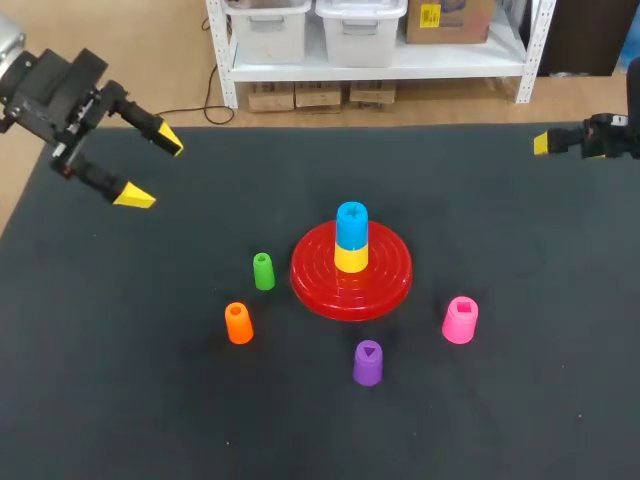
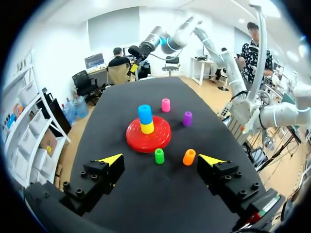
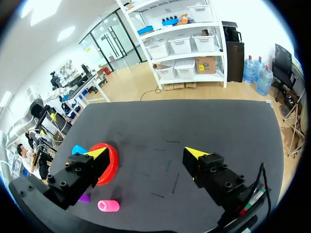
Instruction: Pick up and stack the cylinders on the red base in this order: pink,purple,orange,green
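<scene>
Four small plastic cylinders stand upright and apart on the black table top (image 1: 540,410), around the round, ridged red base (image 1: 385,285) at its middle. The green cylinder (image 1: 263,271) is just beside the base's left edge and the orange cylinder (image 1: 238,323) is a little nearer the camera. The purple cylinder (image 1: 367,362) is in front of the base and the pink cylinder (image 1: 460,320) is off its right front. None of the four touches the base. On the base's centre a yellow cylinder (image 1: 351,259) carries a blue cylinder (image 1: 351,224). The shape sunk into the blue top is too small to make out. The left gripper (image 1: 152,168) hangs over the table's far left corner, well apart from every cylinder, with its yellow-tipped fingers spread wide and nothing between them. In its wrist view the green and orange cylinders lie ahead in the gap. The right gripper (image 3: 146,153) sits at the far right edge. The head view cuts it off so that only one yellow tip shows, but its own wrist view shows both fingers parted and empty. In that view one finger hides part of the base, most of the blue cylinder and nearly all of the purple one. The pink cylinder shows whole under that finger, while the green and orange ones are not seen.
</scene>
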`<state>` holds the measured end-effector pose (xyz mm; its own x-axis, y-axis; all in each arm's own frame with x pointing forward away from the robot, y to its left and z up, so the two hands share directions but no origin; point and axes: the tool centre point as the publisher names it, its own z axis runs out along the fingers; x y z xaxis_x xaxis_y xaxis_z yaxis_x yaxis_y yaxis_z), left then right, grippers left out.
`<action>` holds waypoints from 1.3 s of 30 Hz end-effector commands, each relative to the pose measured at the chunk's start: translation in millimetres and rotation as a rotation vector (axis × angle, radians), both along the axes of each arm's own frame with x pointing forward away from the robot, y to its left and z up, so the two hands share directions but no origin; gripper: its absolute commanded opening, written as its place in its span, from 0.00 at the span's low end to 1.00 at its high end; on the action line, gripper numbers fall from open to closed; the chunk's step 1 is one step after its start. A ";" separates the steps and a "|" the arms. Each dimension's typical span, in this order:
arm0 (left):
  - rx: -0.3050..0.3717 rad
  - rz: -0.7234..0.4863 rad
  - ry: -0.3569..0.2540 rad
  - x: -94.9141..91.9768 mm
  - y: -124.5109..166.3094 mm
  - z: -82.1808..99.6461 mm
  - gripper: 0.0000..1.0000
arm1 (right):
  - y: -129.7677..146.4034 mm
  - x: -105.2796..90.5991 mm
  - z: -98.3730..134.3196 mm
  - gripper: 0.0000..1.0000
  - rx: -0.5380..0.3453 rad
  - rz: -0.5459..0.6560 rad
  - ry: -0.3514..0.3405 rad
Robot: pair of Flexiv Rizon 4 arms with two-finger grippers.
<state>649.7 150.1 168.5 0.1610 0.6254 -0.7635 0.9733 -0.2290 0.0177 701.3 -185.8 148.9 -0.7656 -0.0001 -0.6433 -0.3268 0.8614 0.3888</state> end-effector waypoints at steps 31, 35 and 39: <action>0.070 -0.085 -0.092 -6.4 -18.8 0.0 1.00 | 0.4 -0.5 0.6 1.00 -0.003 -0.003 0.001; 0.070 -0.085 -0.092 -6.4 -18.8 0.0 1.00 | 0.4 -0.5 0.6 1.00 -0.003 -0.003 0.001; 0.070 -0.085 -0.092 -6.4 -18.8 0.0 1.00 | 0.4 -0.5 0.6 1.00 -0.003 -0.003 0.001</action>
